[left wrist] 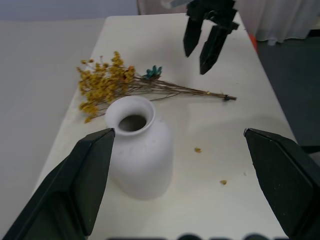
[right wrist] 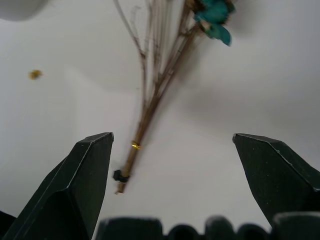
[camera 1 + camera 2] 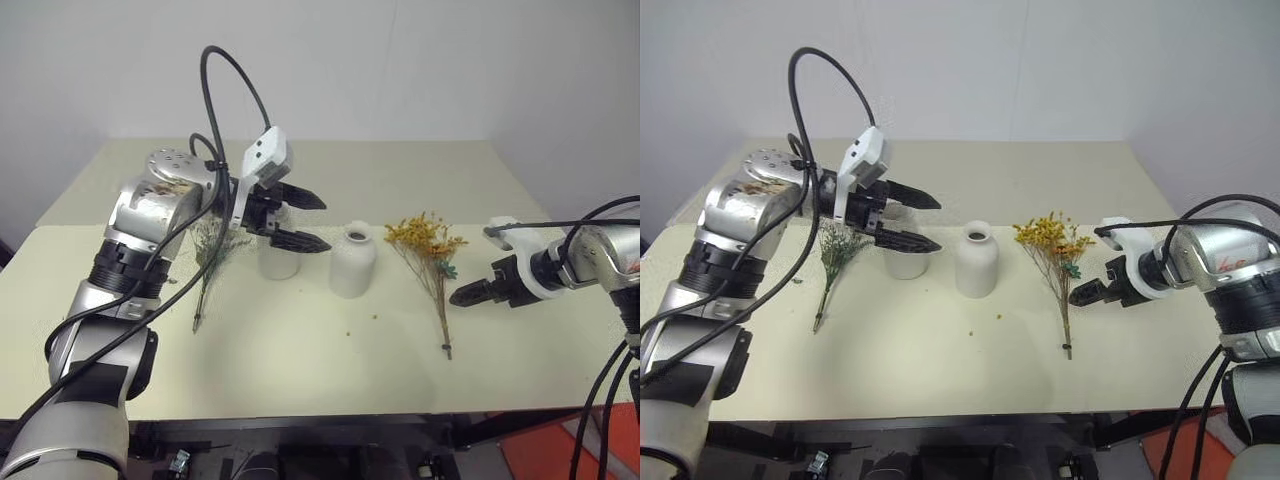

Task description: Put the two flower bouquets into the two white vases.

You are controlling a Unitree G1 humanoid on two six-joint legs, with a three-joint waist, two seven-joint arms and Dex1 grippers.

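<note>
Left gripper [image 3: 923,222] hovering above the table [image 3: 940,370], jaws spread wide, gripping nothing, fingers reaching over the wide-mouthed white vase [image 3: 906,264]. Bottle-shaped white vase [image 3: 977,260] standing just to that vase's three o'clock, upright, mouth open and nothing inside. Grey-green bouquet [image 3: 834,255] lying flat at the wide vase's nine o'clock, stem end trailing toward seven o'clock. Yellow-orange bouquet [image 3: 1052,250] lying flat at the bottle vase's three o'clock, blooms toward twelve, stems running down to six, a small teal sprig [image 1: 153,72] showing among the stems. Right gripper [image 3: 1082,294] hanging low just at three o'clock of those stems, fingers parted wide, clutching nothing, stems framed between them in the wrist view. Tiny yellow crumbs [image 3: 349,330] sitting on the table below the bottle vase.
</note>
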